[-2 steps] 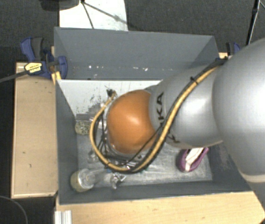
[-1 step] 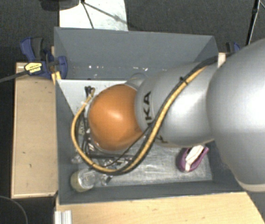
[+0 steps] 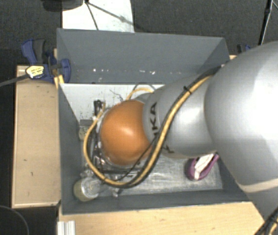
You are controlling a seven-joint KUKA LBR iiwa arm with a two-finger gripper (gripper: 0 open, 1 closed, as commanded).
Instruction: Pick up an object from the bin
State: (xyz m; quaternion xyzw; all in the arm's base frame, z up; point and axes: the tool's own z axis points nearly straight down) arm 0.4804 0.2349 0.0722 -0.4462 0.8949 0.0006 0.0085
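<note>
My gripper (image 3: 101, 162) is low in the left half of the bin, and just a dark part of its body shows under the arm's orange cover. A clear, round, jar-like thing (image 3: 85, 189) lies just below and left of it in the bin's front left corner. A small dark thing (image 3: 98, 105) stands toward the back left, above the gripper. What lies directly under the gripper is hidden.
A purple and white thing (image 3: 201, 166) lies on the right side of the bin floor, partly under the arm. A shiny crinkled patch (image 3: 165, 173) spreads along the front floor. The thick arm covers the bin's right half and middle.
</note>
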